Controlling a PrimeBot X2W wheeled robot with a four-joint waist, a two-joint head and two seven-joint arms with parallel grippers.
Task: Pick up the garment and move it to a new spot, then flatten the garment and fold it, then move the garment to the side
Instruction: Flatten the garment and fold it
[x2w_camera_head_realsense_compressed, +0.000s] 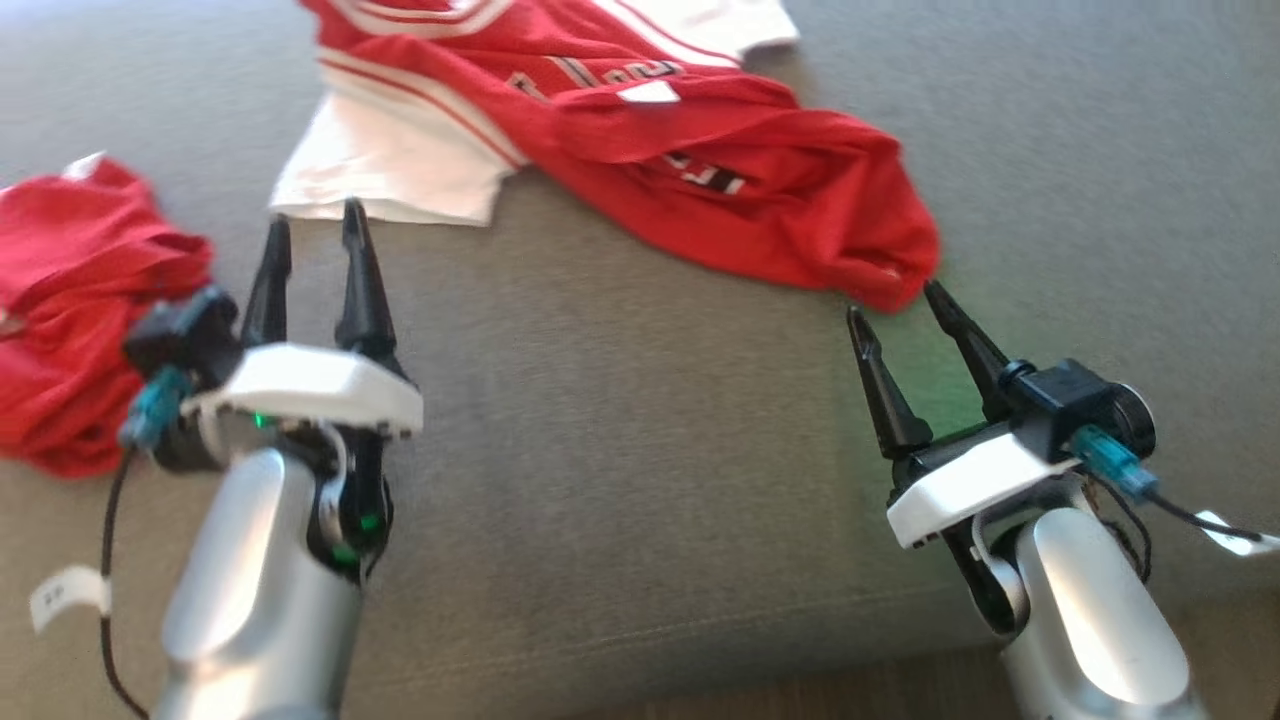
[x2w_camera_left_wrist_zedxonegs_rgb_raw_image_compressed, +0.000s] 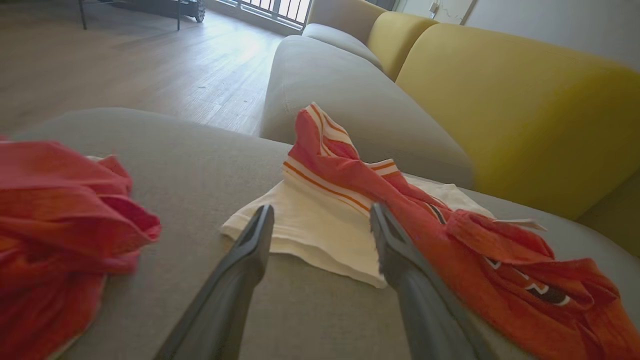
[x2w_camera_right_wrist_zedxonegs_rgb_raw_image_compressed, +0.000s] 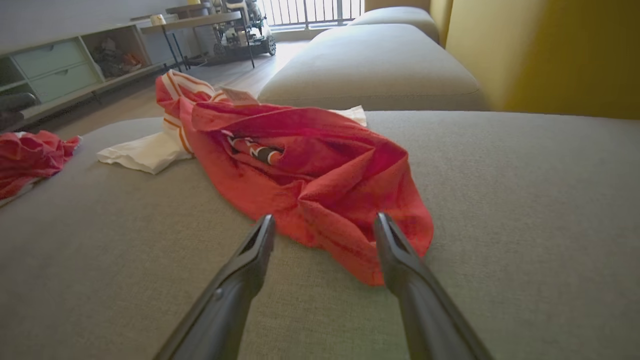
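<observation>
Garment, a red-and-white fabric jersey (x2w_camera_head_realsense_compressed: 700, 170), is found crumpled just beyond the spread, empty left gripper (x2w_camera_head_realsense_compressed: 315, 214) and right gripper (x2w_camera_head_realsense_compressed: 893, 300); flattening and folding are judged undone.

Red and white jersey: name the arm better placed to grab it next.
Probably the right. The right gripper is open with the bunched red corner of the jersey between its fingertips. The left gripper is open too, but faces a flat white sleeve.

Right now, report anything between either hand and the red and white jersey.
Nothing visible: only bare grey sofa cushion separates the left hand from the white sleeve of the red and white jersey, and the right hand from its red hem.
</observation>
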